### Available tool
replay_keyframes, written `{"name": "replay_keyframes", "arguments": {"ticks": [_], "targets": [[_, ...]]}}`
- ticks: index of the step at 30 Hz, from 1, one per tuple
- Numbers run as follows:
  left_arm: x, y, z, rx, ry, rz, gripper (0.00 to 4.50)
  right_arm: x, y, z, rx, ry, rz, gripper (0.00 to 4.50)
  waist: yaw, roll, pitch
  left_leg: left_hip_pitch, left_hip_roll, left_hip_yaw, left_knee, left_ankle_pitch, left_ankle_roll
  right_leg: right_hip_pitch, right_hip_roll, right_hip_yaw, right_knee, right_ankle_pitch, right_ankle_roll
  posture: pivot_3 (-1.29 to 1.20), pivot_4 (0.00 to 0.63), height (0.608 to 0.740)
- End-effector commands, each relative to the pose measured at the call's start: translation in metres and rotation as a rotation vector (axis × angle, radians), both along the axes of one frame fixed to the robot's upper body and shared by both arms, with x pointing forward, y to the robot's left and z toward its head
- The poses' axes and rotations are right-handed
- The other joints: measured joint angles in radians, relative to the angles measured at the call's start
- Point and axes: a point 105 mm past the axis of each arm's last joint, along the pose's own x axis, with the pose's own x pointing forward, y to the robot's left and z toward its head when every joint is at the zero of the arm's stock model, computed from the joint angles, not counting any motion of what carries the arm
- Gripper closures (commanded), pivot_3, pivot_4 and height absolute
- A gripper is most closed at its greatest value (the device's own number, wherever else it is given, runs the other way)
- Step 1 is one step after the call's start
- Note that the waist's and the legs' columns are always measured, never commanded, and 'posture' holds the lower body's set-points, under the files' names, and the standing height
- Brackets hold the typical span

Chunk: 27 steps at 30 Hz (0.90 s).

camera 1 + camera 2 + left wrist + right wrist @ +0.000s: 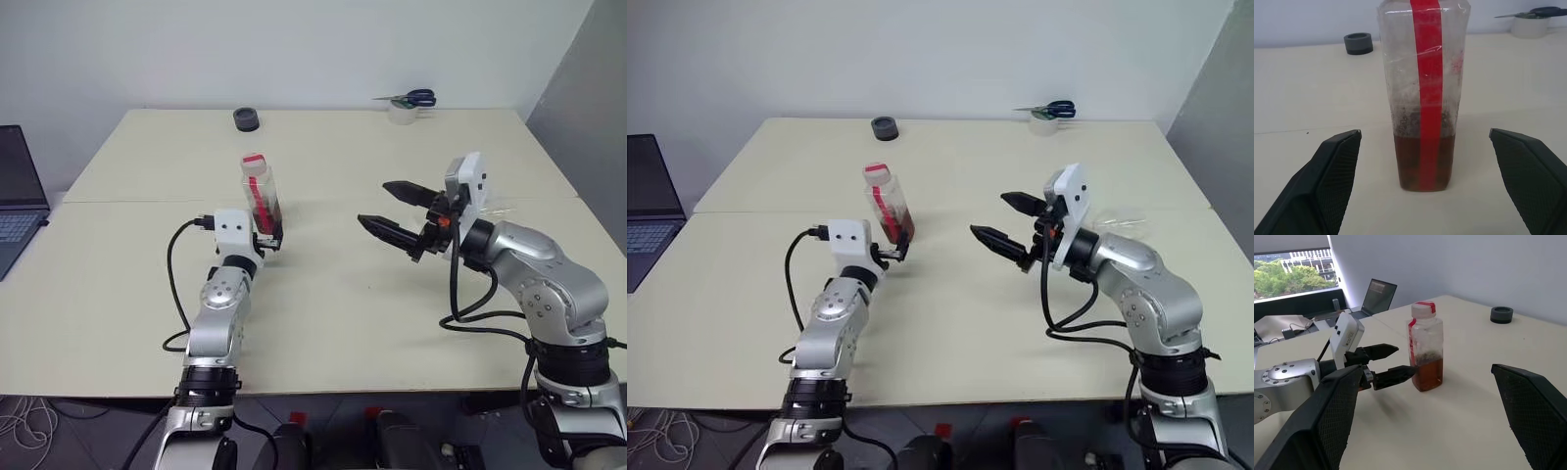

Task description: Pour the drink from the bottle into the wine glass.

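Table (392, 323): pale cream surface that carried everything.
Right end effector (389, 209): hovered above the table well right of the bottle, fingers spread wide, gripping nothing.
Left end effector (1393, 363): reached up to the bottle's base, fingers wide apart on either side, not clamped.
Bottle (260, 192): stood upright, whitish cap on, red tape over it.
Drink (1405, 161): reddish-brown, filled only the bottom.

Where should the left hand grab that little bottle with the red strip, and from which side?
Grip the bottle around its squarish body, probably mid-height, just above the drink, coming in level from the robot's side. It stands upright on the table, and the open left hand already faces it with a finger to each side, so the flat side walls should suit the pads. The neck is best left free.
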Motion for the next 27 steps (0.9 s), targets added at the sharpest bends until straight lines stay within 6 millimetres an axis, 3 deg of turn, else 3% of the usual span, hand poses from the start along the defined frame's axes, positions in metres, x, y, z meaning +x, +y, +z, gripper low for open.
{"name": "replay_keyframes", "arguments": {"ticks": [1, 27], "targets": [[0.005, 0.001, 0.015, 0.005, -0.054, -0.018, 0.02, -0.007, 0.005, 0.017, 0.008, -0.064, 0.024, 0.00, 0.000, 0.000, 0.000, 0.000, 0.000, 0.000, 0.000, 0.000, 0.000, 0.000, 0.000, 0.000, 0.000, 0.000, 0.000, 0.00, 0.150, 0.740], [0.055, 0.002, 0.023, 0.017, -0.087, -0.061, 0.02, -0.002, -0.005, 0.018, 0.017, -0.070, -0.055, 0.00, -0.002, 0.000, 0.000, -0.001, -0.001, 0.000, 0.000, 0.000, 0.000, -0.001, 0.000, 0.000, 0.000, 0.000, 0.000, 0.00, 0.150, 0.740]]}}
